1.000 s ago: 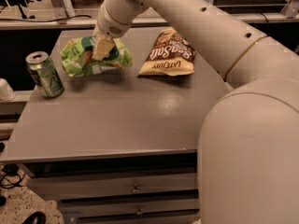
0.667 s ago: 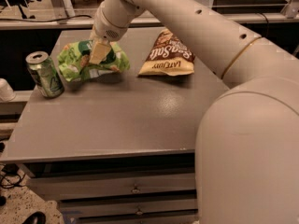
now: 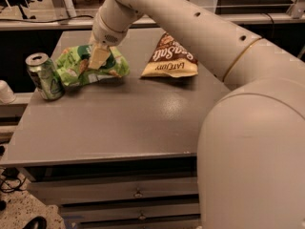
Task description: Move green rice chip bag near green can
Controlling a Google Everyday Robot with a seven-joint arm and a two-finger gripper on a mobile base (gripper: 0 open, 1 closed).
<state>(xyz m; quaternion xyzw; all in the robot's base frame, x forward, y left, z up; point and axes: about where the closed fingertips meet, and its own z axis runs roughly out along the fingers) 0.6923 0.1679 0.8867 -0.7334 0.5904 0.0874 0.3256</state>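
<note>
The gripper (image 3: pixel 99 59) is sitting atop the rice chip bag (image 3: pixel 71 70) on the table (image 3: pixel 133 123); the can (image 3: pixel 44 76) is standing left, another chip bag (image 3: pixel 170 57) lying right.

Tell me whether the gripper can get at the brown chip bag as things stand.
Probably yes. The gripper sits on the green rice chip bag; the brown chip bag lies flat beside it with only table between, nothing on top.

Hand (image 3: pixel 98 59) on green rice chip bag (image 3: pixel 76 69), green can (image 3: pixel 44 76) close beside, brown chip bag (image 3: pixel 170 57) apart; near tabletop (image 3: pixel 119 123) open.
</note>
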